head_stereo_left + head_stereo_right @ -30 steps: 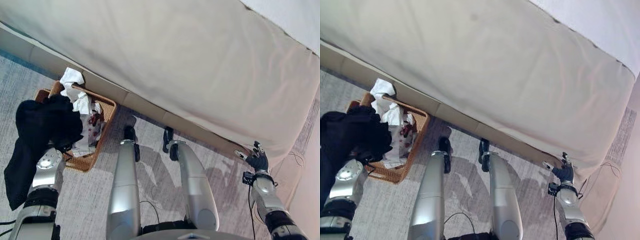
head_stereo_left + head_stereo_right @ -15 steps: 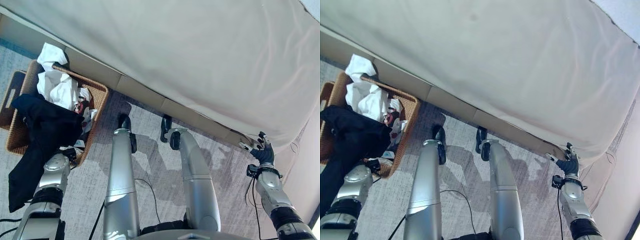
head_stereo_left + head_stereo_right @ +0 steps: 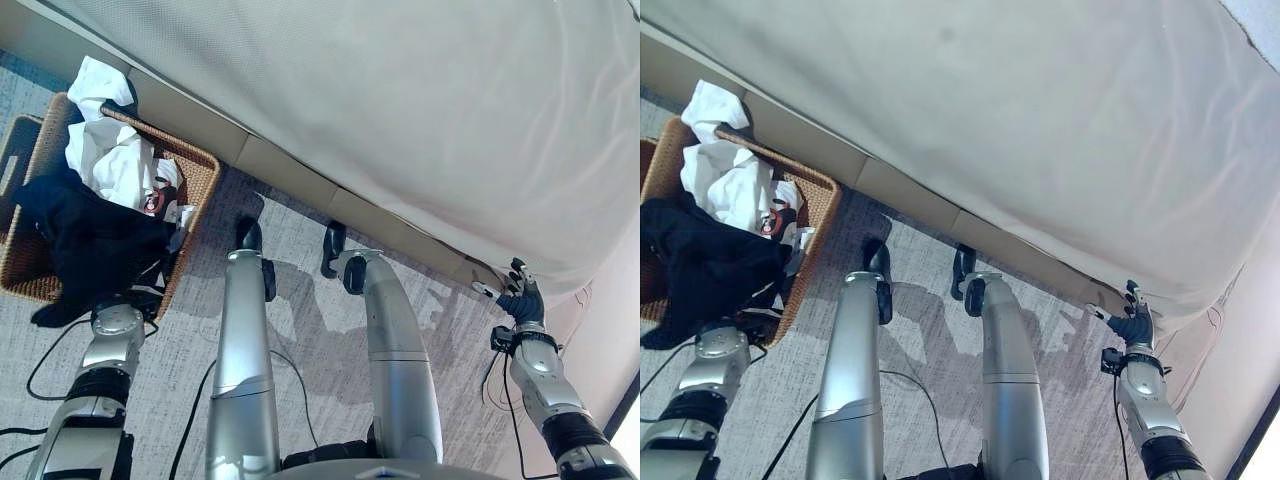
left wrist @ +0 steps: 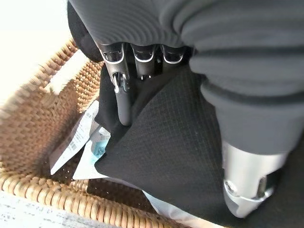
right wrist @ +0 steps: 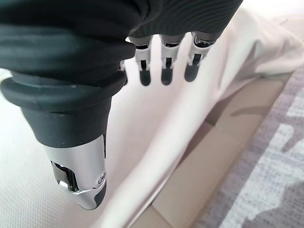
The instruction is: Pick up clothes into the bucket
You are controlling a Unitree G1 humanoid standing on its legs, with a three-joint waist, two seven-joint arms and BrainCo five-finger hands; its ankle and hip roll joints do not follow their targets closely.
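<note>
A basket (image 3: 205, 178) sits on the carpet (image 3: 310, 330) to my left, against the bed (image 3: 400, 110). Clothes (image 3: 95, 240) lie in it under my left hand (image 4: 124, 90). My right hand (image 3: 520, 300) hangs far right, beside the bed's corner.

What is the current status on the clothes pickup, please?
Left hand releasing black garment over wicker basket. Right hand open, idle by the bed sheet. White clothes already inside.

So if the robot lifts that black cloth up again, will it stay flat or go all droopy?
Probably droopy: the black cloth already sags in folds over the basket rim. It looks thin and light, so the left hand should lift it easily. Its woven texture likely stops it slipping.
</note>
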